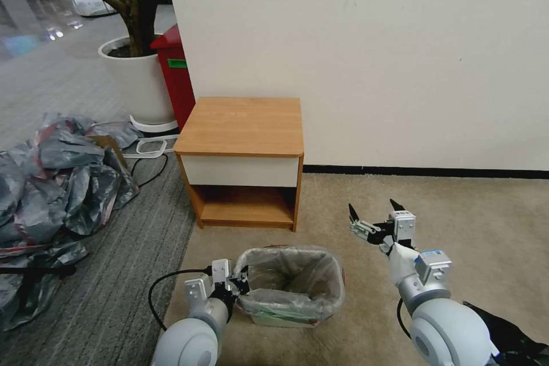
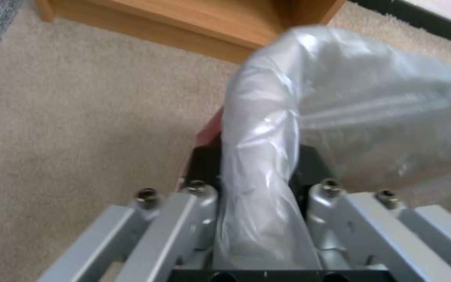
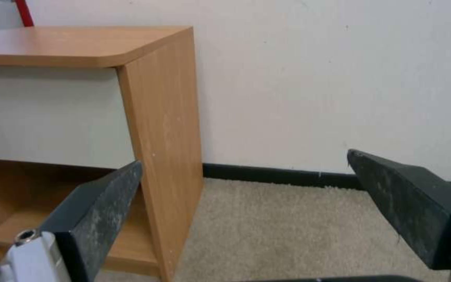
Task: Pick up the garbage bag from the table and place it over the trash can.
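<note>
Garbage bag (image 1: 291,280) lines trash can (image 1: 274,317) on carpet, w/ left end effector (image 1: 237,284) pinching its rim at left edge. Right end effector (image 1: 374,214) spread apart, empty, well right.

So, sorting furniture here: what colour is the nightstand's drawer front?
White, under a light-brown wooden top; the drawer front shows best in the head view.

Rounded pale-grey arm shells; black cable looped beside the left hand (image 1: 239,285); silver linkages with hex-socket screws; dark, wedge-shaped fingertips (image 3: 413,203) on the right hand (image 1: 374,213).
</note>
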Available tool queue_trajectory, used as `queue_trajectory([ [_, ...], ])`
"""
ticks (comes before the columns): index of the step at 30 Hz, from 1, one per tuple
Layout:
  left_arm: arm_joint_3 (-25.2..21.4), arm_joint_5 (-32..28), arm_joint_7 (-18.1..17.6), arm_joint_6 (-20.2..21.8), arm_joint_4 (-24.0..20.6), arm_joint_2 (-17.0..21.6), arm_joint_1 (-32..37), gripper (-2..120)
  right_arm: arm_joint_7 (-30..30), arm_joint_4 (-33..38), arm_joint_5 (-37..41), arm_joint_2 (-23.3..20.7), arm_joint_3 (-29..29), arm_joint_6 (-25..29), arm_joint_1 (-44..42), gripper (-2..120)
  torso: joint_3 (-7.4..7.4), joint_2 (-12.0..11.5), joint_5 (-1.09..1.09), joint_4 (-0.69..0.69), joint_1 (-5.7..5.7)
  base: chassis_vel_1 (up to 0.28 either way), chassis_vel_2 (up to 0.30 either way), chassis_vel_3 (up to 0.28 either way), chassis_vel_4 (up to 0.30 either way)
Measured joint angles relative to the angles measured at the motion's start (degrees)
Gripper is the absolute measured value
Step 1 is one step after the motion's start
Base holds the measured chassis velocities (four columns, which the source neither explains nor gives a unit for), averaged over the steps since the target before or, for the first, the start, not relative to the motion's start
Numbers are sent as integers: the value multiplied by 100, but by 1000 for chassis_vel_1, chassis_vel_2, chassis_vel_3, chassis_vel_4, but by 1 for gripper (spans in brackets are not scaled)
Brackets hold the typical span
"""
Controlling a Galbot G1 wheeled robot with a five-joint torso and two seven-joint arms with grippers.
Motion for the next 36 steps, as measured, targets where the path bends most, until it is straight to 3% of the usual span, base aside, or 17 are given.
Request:
queue_trajectory([
  [12, -81, 135, 34, -8, -114, 36, 105, 75, 3, -64, 53, -35, 4, 27, -3, 100, 0, 0, 0, -1, 0, 0, 0, 0, 0],
  [19, -174, 145, 206, -9, -195, 75, 171, 97, 8, -61, 63, -24, 9, 52, -72, 100, 0, 0, 0, 0, 0, 0, 0, 0, 0],
  [26, -320, 160, 504, 0, -409, 132, 377, 100, 13, -60, 80, -11, 15, 56, -104, 100, 0, 0, 0, 0, 0, 0, 0, 0, 0],
  [36, -539, 236, 641, -138, -812, 180, 649, 100, 27, 27, 88, 29, 51, 77, -239, 100, 0, 0, 0, 0, 0, 0, 0, 0, 0],
])
